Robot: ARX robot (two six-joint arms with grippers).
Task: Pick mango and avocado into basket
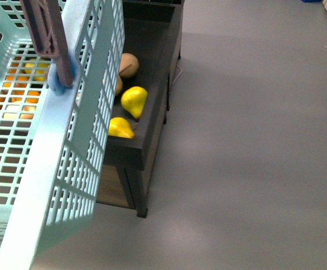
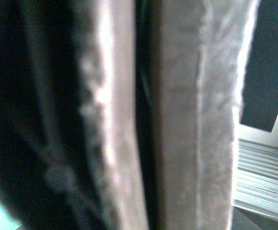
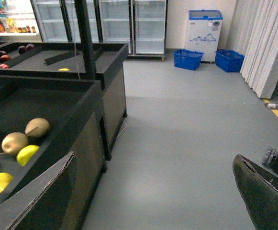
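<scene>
The light blue basket (image 1: pixel 67 163) hangs tilted and fills the left of the front view, with its brown ribbed handle (image 1: pixel 46 28) rising at the top left. A blurred grey-brown handle (image 2: pixel 177 120) fills the left wrist view, very close, and my left gripper is shut on it; its fingers cannot be made out. My right gripper (image 3: pixel 153 191) stands open over bare floor, with one dark finger (image 3: pixel 261 191) at each side and nothing between them. Orange and yellow fruit (image 1: pixel 25 84) shows through the basket's slots. I cannot pick out the mango or the avocado.
A dark display bin (image 1: pixel 146 146) beside the basket holds yellow pears (image 1: pixel 134 100) and brownish round fruit (image 1: pixel 128 64). Grey floor (image 1: pixel 253 140) stretches to the right. The right wrist view shows blue baskets (image 3: pixel 186 58), glass-door fridges (image 3: pixel 148 24) and a white freezer (image 3: pixel 203 28) far off.
</scene>
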